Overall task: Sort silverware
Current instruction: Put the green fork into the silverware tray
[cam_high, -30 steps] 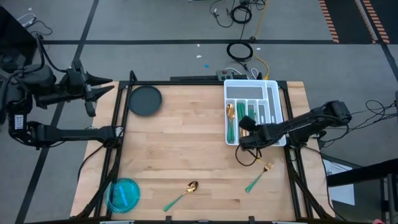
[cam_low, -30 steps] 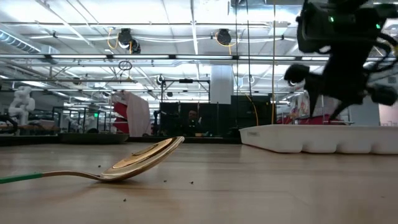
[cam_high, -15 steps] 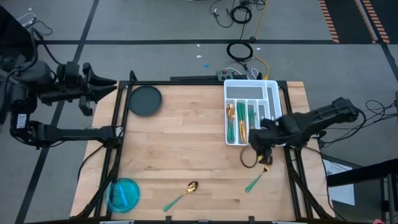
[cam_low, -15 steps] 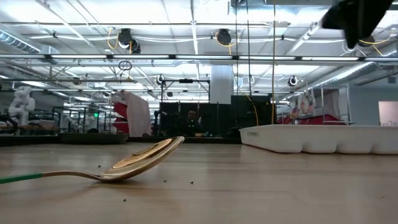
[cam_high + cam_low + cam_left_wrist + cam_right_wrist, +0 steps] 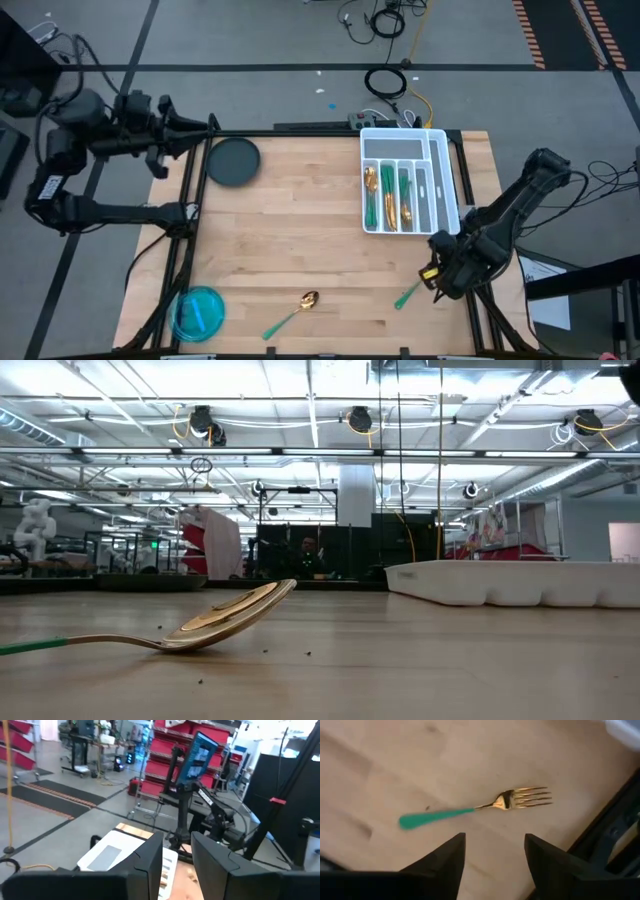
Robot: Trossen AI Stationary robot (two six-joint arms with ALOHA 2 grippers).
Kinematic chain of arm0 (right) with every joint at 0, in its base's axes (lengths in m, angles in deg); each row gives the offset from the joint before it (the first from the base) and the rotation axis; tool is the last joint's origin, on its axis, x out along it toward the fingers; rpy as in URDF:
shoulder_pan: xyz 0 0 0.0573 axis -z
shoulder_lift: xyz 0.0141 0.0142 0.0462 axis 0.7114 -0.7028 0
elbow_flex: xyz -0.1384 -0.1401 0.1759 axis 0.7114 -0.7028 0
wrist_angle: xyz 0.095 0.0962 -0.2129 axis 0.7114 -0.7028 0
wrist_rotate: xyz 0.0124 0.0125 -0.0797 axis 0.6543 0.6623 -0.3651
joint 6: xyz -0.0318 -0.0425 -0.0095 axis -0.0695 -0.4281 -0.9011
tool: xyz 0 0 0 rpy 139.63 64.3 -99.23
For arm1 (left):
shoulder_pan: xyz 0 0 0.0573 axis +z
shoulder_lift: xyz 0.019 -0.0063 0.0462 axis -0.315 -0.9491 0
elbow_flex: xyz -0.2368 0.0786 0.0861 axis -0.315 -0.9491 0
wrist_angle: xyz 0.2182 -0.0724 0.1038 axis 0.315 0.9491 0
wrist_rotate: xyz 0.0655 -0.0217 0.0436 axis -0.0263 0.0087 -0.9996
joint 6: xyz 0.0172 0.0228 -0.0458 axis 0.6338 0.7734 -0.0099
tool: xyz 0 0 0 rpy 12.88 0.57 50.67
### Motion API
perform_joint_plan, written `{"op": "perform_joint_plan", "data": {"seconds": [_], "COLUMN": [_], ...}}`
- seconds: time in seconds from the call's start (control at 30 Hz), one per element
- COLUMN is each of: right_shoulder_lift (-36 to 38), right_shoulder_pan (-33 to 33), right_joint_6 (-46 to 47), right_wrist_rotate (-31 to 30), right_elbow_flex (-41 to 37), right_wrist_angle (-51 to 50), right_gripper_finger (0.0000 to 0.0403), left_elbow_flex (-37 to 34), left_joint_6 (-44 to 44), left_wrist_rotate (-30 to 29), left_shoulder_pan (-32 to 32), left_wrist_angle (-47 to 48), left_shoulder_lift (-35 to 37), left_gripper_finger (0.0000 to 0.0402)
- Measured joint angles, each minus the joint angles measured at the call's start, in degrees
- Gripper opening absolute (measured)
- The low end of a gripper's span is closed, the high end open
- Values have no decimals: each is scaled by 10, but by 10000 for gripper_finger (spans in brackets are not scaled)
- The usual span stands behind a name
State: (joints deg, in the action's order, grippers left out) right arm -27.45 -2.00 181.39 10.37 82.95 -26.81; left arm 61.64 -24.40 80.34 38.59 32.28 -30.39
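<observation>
Since the earlier frame, the right gripper is shifted from the white tray to above the fork near the table's right edge, fingers spread, nothing held.

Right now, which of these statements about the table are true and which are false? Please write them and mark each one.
1. A fork lies on the table under the right tool. True.
2. The right tool holds the fork. False: its fingers are open above it, with nothing between them.
3. A spoon lies in the tray. False: this spoon lies on the table near the front edge, apart from the tray.
4. The tray already holds some silverware. True.
5. The left tool works over the tray. False: it waits off the table's left side.
</observation>
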Motion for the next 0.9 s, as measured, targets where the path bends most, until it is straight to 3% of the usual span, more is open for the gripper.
{"op": "perform_joint_plan", "data": {"seconds": [0.23,0.4,0.9], "right_shoulder_lift": [0,1,1], "right_shoulder_pan": [-2,3,24], "right_joint_6": [80,97,109], "right_wrist_rotate": [-4,2,0], "right_elbow_flex": [-67,-91,-179], "right_wrist_angle": [11,-3,90], "right_gripper_finger": [233,234,233], "left_elbow_flex": [0,0,0], "left_joint_6": [16,41,93], "left_wrist_rotate": [35,37,37], "left_shoulder_pan": [0,0,0], "left_wrist_angle": [-9,-9,-9], "left_shoulder_lift": [-40,-67,-102], "left_gripper_finger": [109,109,109]}}
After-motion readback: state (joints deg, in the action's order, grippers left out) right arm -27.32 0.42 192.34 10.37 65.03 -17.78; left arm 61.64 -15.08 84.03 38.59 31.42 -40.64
